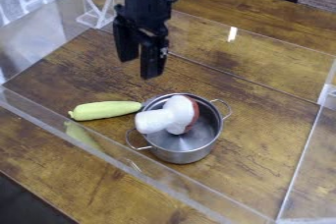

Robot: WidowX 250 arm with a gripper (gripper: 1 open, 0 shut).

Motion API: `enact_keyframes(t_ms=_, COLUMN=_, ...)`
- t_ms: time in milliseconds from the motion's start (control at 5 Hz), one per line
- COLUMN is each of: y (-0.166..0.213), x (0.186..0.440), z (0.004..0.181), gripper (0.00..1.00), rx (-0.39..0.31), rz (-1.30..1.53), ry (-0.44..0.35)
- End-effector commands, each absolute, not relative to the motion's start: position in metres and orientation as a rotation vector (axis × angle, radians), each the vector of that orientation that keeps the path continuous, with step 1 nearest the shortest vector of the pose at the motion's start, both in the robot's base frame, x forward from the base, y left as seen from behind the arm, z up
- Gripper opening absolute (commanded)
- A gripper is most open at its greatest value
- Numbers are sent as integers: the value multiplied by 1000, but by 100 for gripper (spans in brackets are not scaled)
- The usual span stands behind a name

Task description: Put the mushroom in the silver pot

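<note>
The mushroom lies on its side inside the silver pot, white stem toward the left rim, reddish-brown cap toward the back right. The pot stands on the wooden table, its two loop handles showing. My gripper hangs above the table behind and to the left of the pot, well clear of it. Its black fingers point down and stand open with nothing between them.
A long pale green vegetable lies on the table just left of the pot. A clear plastic wall runs along the front and sides of the wooden table. A white rack stands at the back left.
</note>
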State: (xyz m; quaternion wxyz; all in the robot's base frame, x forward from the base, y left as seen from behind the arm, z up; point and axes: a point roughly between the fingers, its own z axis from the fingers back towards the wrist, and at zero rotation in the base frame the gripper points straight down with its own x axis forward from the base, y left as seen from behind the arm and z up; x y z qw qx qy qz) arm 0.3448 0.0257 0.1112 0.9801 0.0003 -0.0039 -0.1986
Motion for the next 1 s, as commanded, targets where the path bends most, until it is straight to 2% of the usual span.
enact_keyframes(t_ms=0, y=24, x=347, z=163, gripper=100, rx=35, rz=-477, ry=-141)
enact_keyframes(t_ms=200, y=28, x=348, z=169, gripper=100, rx=54, rz=-474, ry=-186)
enact_keyframes(t_ms=600, y=33, x=338, z=158, gripper=100, rx=87, rz=-413, ry=-256)
enact_keyframes(t_ms=800, y=35, x=333, z=160, gripper=100, rx=84, rz=-367, ry=-285)
